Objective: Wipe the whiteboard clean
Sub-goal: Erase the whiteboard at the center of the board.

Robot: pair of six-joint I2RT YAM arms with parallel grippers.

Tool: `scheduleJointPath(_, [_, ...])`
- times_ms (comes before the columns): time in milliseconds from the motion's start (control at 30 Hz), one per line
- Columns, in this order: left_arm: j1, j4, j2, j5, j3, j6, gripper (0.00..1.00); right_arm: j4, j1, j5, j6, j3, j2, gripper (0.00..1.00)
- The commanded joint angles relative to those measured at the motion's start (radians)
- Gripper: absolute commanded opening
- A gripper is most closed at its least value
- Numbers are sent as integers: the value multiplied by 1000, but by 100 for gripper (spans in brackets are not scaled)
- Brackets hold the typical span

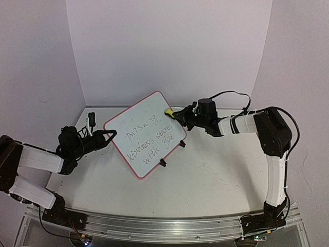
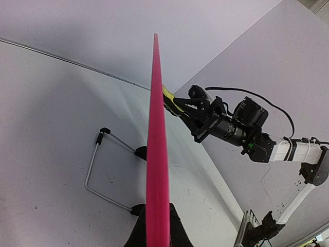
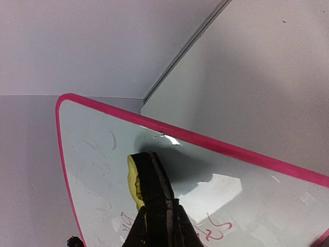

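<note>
Pink-framed board (image 1: pixel 146 135): left gripper (image 1: pixel 106 135), arm low, clamps its 9 o'clock edge; right gripper (image 1: pixel 179 115), arm outstretched, pinches eraser (image 1: pixel 168 111) at 1 o'clock.

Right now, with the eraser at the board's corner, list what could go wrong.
The left gripper clamps only one edge of the whiteboard; pushing the eraser at the far corner may pivot or slip it.
The eraser in the right gripper sits near the pink frame and may slide off.
</note>
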Motion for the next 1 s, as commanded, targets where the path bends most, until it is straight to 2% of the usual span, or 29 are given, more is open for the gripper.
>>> scheduleJointPath(0, [-16, -99, 14, 74, -20, 78, 0, -67, -9, -2, -33, 31, -3, 0])
scheduleJointPath(200, [-16, -97, 18, 76, -19, 79, 0, -30, -3, -64, -18, 221, 73, 0])
scheduleJointPath(367, [-16, -96, 20, 75, -20, 81, 0, -68, 2, -68, -8, 367, 129, 0])
scheduleJointPath(567, [-16, -95, 28, 79, -17, 80, 0, -99, 6, -79, 0, 424, 181, 0])
scheduleJointPath(667, [-16, -95, 29, 77, -18, 81, 0, -101, 8, -91, 0, 393, 176, 0])
scheduleJointPath(967, [-16, -94, 25, 80, -18, 79, 0, -74, -20, -44, -33, 55, 27, 0])
